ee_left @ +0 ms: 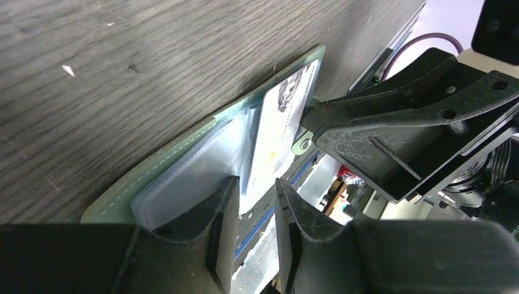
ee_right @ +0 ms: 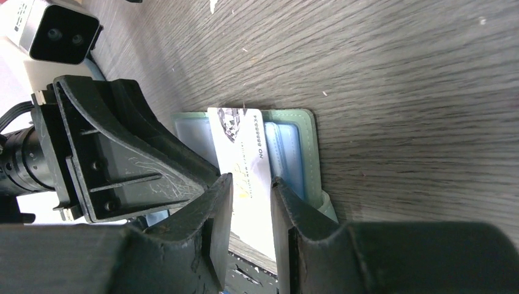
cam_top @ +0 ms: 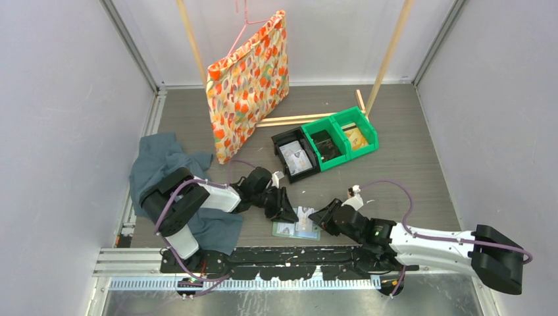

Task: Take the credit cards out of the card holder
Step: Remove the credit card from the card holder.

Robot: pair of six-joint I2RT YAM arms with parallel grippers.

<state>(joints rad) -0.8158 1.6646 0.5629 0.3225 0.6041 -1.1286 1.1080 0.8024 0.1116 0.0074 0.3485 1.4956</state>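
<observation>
The card holder (cam_top: 289, 230) lies open on the wooden table near its front edge: sage-green with pale blue panels (ee_left: 183, 177) (ee_right: 309, 153). A white credit card (ee_left: 275, 135) (ee_right: 242, 147) sticks halfway out of it towards the table's edge. My left gripper (cam_top: 287, 212) (ee_left: 254, 184) hovers at the holder's left side, jaws a narrow gap apart and nothing pinched. My right gripper (cam_top: 317, 217) (ee_right: 252, 179) comes in from the right, jaws also slightly apart, the card showing through the gap beneath them. The two grippers nearly meet over the holder.
A black bin (cam_top: 294, 158) and green bins (cam_top: 342, 138) stand behind the holder. A dark teal cloth (cam_top: 161, 164) lies under the left arm. A floral bag (cam_top: 250, 79) hangs on a hanger at the back. The metal rail (cam_top: 263, 253) runs along the front edge.
</observation>
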